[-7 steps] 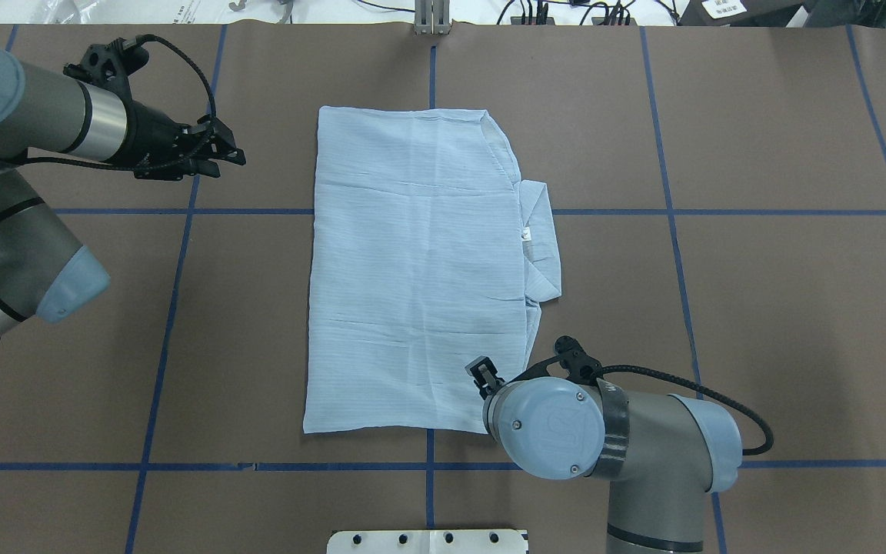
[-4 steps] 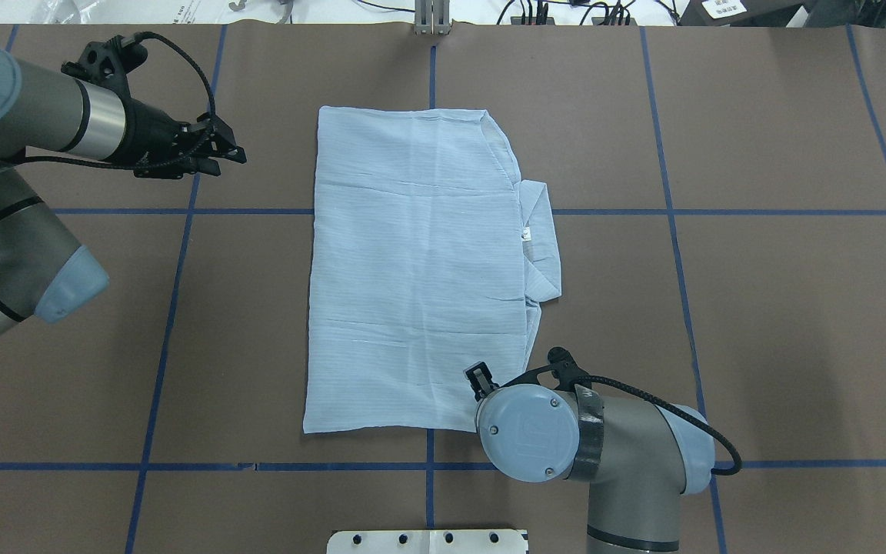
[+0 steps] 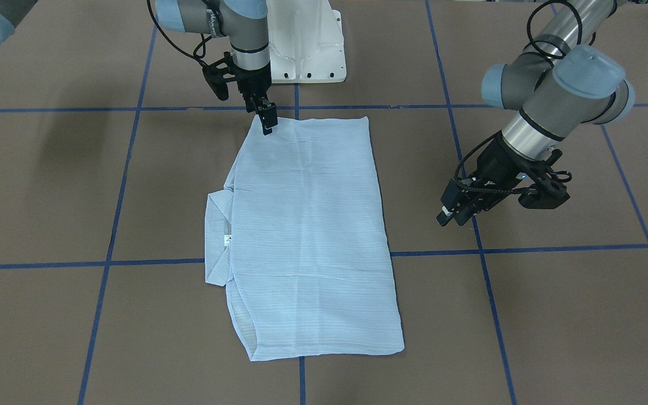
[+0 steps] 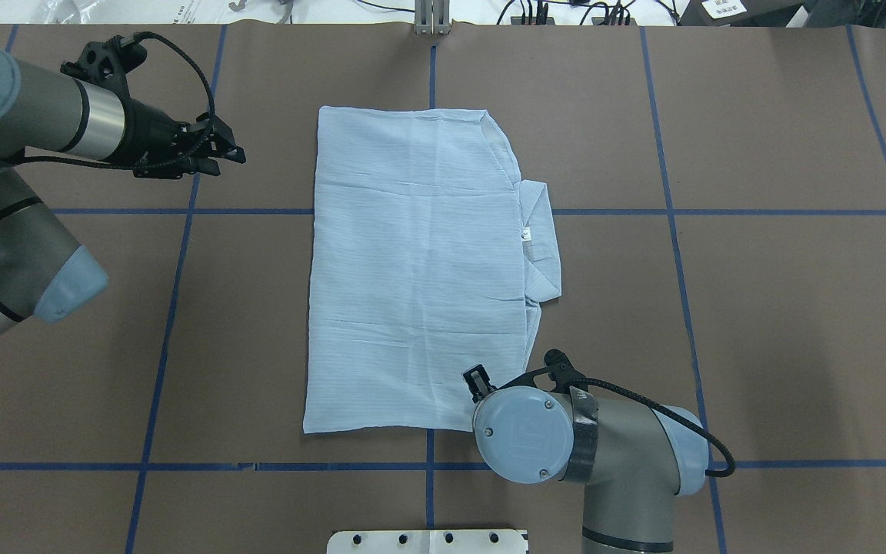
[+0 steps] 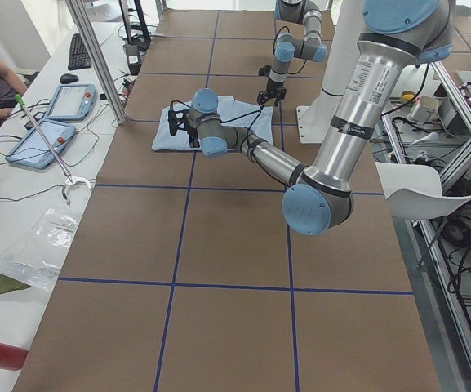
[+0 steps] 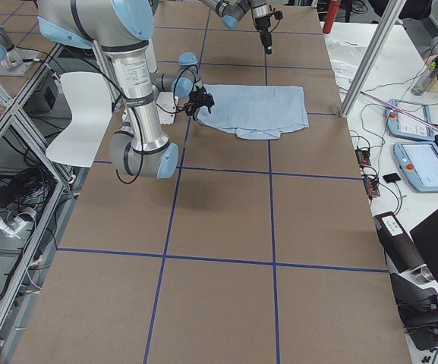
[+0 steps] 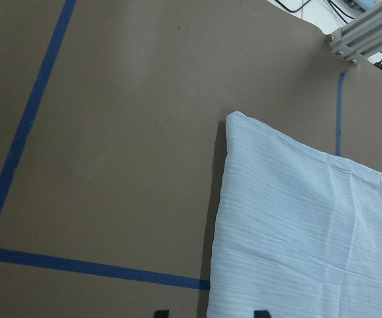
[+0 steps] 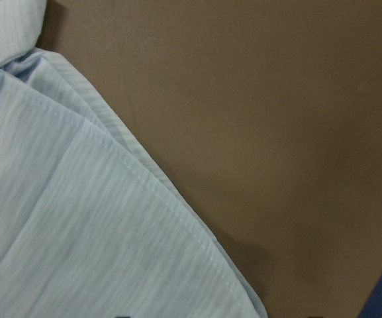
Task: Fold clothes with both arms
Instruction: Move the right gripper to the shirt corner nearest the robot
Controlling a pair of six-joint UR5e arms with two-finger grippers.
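The clothes are one pale blue striped shirt (image 4: 412, 269), folded into a long rectangle flat on the brown table, collar (image 4: 541, 238) sticking out on the robot's right. My right gripper (image 3: 268, 128) points straight down at the shirt's near right corner, its fingertips wide apart at the right wrist view's bottom edge, over the hem (image 8: 78, 218). I cannot tell whether it touches the cloth. My left gripper (image 4: 229, 154) hovers open off the shirt's far left corner, apart from it, with the shirt's edge (image 7: 296, 232) ahead of it in the left wrist view.
Blue tape lines grid the table. The white pedestal base (image 3: 307, 50) stands just behind the shirt's near edge. A metal post (image 4: 431, 19) and cables line the far edge. A side bench with tablets (image 5: 55, 122) and a seated person shows in the exterior left view.
The right arm's elbow has swung left and nearer the base, and its gripper has shifted slightly left at the shirt's near corner. The left arm has barely moved.
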